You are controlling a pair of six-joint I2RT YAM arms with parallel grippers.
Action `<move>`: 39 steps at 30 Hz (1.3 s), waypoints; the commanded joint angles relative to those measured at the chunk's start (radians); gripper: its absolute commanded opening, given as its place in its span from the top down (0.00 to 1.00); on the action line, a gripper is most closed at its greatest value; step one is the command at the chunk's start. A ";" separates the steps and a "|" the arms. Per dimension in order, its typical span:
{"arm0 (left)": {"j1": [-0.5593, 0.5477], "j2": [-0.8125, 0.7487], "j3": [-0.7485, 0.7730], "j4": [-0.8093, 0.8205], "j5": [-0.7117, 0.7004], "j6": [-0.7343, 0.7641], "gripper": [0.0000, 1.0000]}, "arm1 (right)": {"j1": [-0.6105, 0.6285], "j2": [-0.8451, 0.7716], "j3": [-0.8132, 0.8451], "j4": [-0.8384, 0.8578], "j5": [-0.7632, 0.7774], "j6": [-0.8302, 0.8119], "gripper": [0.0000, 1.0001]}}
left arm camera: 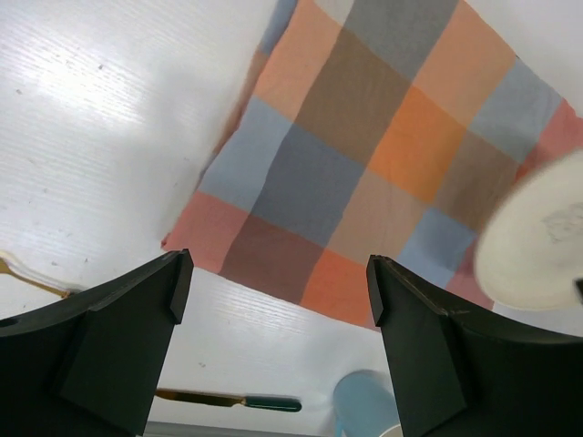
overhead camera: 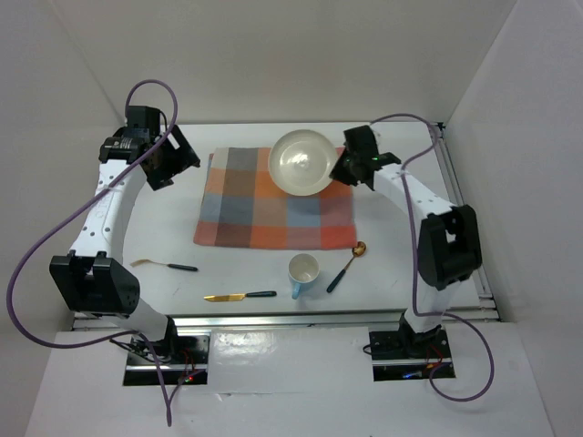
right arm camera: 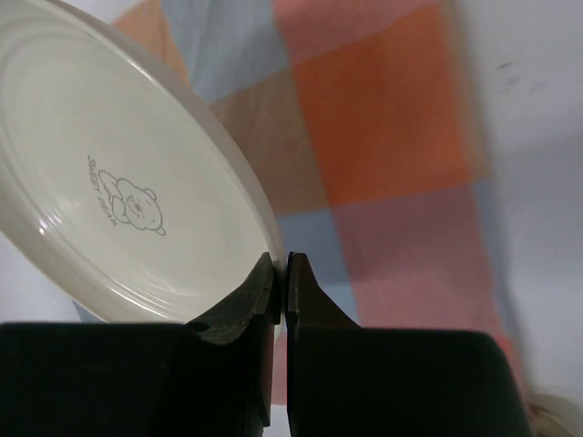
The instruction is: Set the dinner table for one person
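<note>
My right gripper (overhead camera: 342, 169) is shut on the rim of a cream plate (overhead camera: 303, 161) and holds it tilted above the far right part of the checked mat (overhead camera: 273, 214). In the right wrist view the plate (right arm camera: 118, 173) shows a small bear print, with the fingers (right arm camera: 282, 282) pinching its edge. My left gripper (overhead camera: 180, 162) is open and empty, raised over the white dinner table (overhead camera: 164, 241) just left of the mat. A fork (overhead camera: 164, 265), a knife (overhead camera: 239, 296), a blue mug (overhead camera: 303, 272) and a spoon (overhead camera: 346, 263) lie on the table in front of the mat.
Metal rails run along the table's near edge (overhead camera: 273, 317) and right edge (overhead camera: 460, 200). White walls enclose the back and sides. In the left wrist view I see the mat (left arm camera: 383, 155), the knife (left arm camera: 237, 400), the mug (left arm camera: 364, 405) and the plate's edge (left arm camera: 537, 241).
</note>
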 commanded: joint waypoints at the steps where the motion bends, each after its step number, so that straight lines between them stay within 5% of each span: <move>1: 0.008 -0.058 -0.001 -0.036 -0.063 -0.055 0.04 | 0.085 0.145 0.098 -0.035 -0.017 0.005 1.00; 11: 0.008 -0.058 -0.012 -0.066 -0.004 0.023 0.04 | 0.151 0.388 0.241 -0.030 -0.180 0.005 0.97; 17: -0.013 -0.068 -0.061 -0.031 0.019 0.032 0.03 | 0.171 0.439 0.373 -0.173 -0.159 -0.093 0.09; 18: -0.022 -0.068 -0.070 -0.031 0.019 0.032 0.03 | 0.171 0.430 0.373 -0.190 -0.136 -0.107 0.05; 24: -0.064 -0.058 -0.070 -0.054 -0.093 0.045 0.00 | 0.171 0.135 0.203 -0.230 0.090 -0.147 0.02; 31: -0.064 -0.049 -0.061 -0.045 -0.093 0.090 0.00 | 0.248 -0.294 -0.191 -0.172 -0.068 -0.248 0.02; 39: -0.064 -0.058 -0.072 -0.045 -0.102 0.081 0.02 | 0.496 -0.420 -0.390 -0.248 -0.117 -0.106 0.05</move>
